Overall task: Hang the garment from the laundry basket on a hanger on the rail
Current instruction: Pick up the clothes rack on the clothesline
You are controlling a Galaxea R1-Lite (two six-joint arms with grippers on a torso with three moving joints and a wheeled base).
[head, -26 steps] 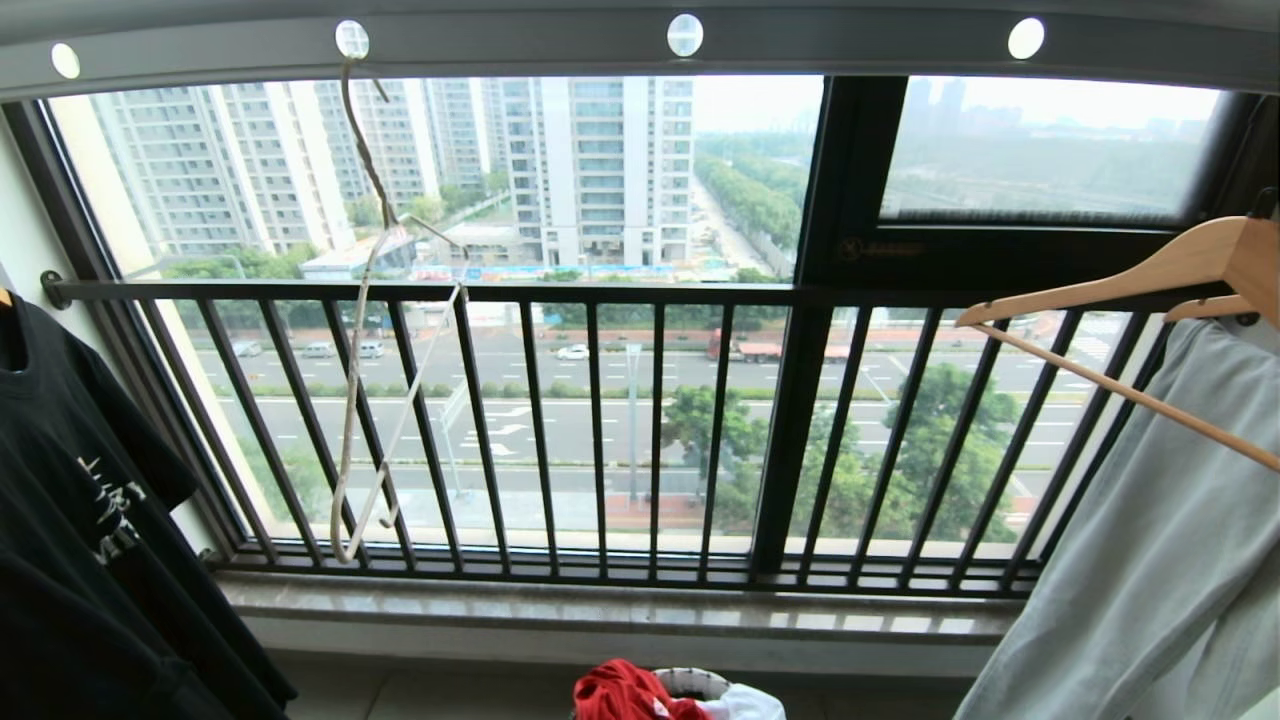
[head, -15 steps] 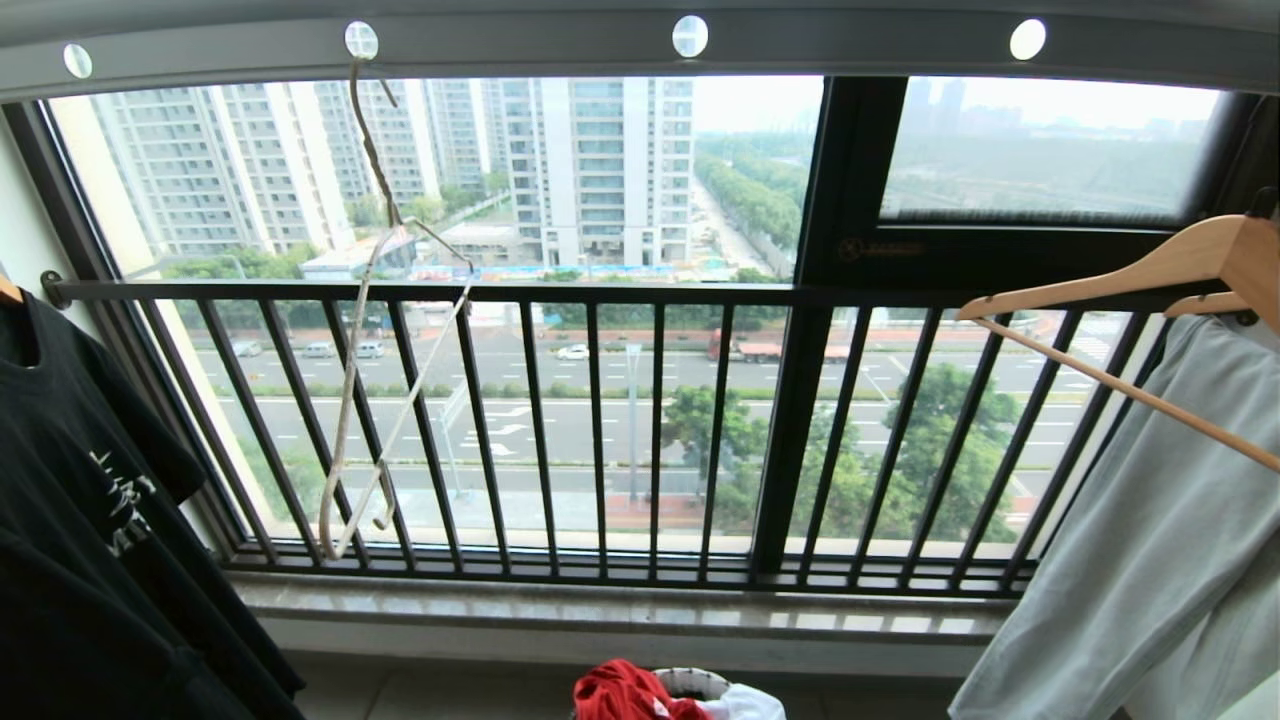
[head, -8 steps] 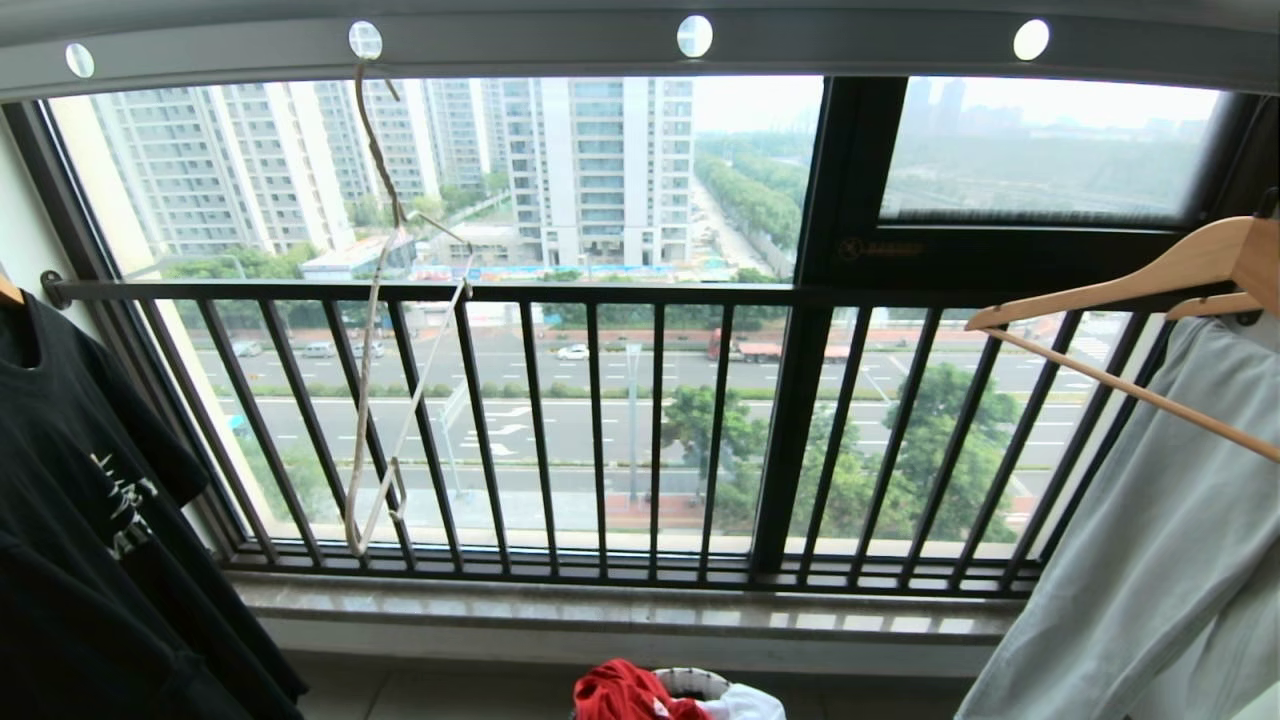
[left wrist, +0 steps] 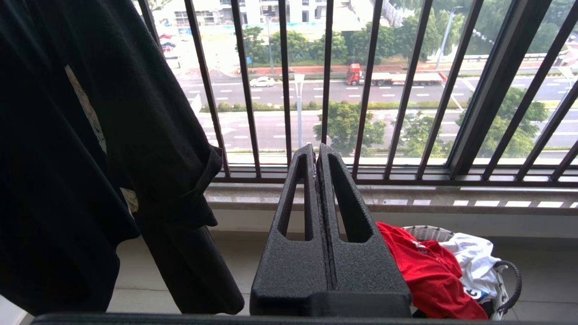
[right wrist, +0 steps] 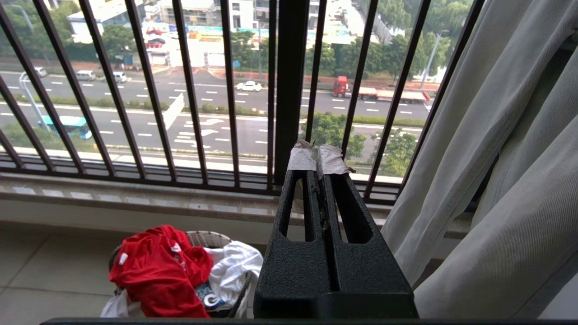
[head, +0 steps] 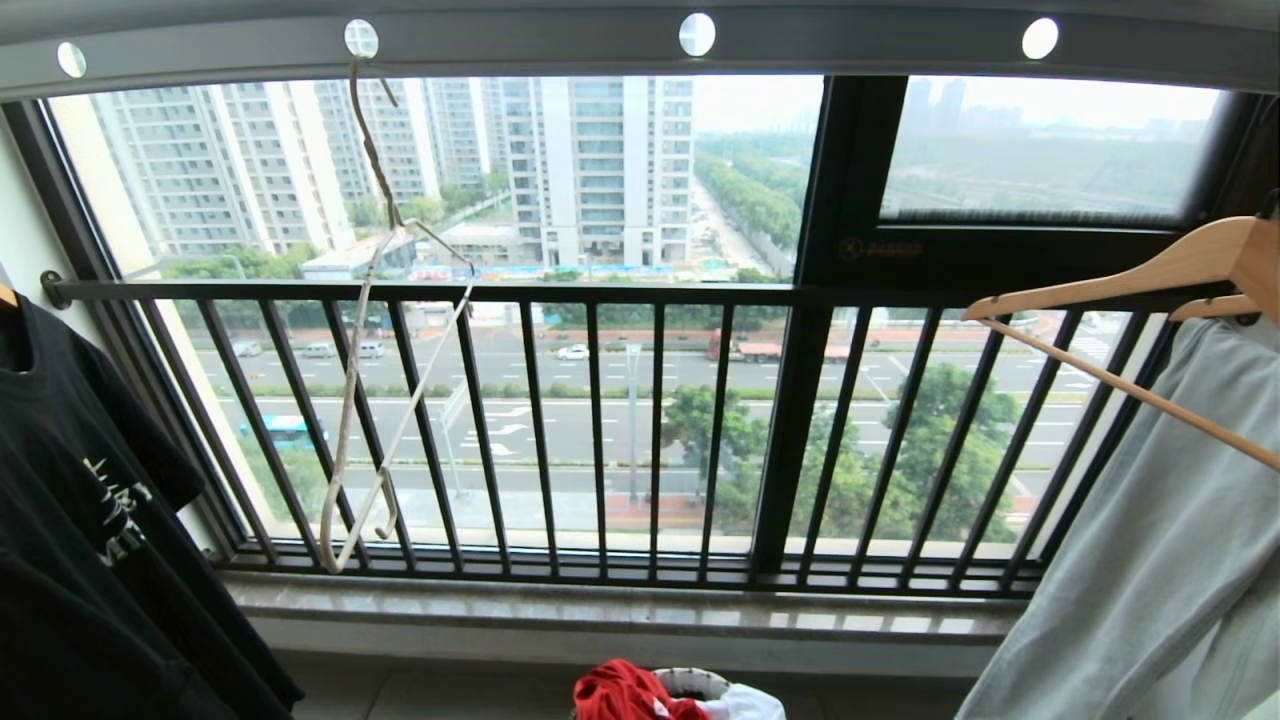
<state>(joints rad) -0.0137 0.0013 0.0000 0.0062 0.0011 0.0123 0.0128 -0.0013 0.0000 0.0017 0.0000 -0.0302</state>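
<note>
The red garment (head: pixel 620 692) lies crumpled over the rim of the white woven laundry basket (head: pixel 690 682) on the floor below the window; it shows too as the garment (left wrist: pixel 429 275) (right wrist: pixel 158 271) in both wrist views, with the basket (left wrist: pixel 426 232) (right wrist: pixel 203 237) behind it. A thin cream wire hanger (head: pixel 375 300) hangs by its long hook from the grey rail (head: pixel 850 45) overhead. My left gripper (left wrist: pixel 316 151) is shut and empty, well above the floor to the basket's left. My right gripper (right wrist: pixel 317 158), its tips wrapped in white tape, is shut and empty to the basket's right.
A black T-shirt (head: pixel 80 520) hangs at the left and a pale grey garment (head: pixel 1150 560) at the right under wooden hangers (head: pixel 1130 290). A white T-shirt (right wrist: pixel 230 266) lies in the basket beside the red one. The black barred railing (head: pixel 600 430) and stone sill (head: pixel 620 605) stand ahead.
The wire hanger swings slightly from side to side on the rail. Both grippers and the garment in the basket stay as they were.
</note>
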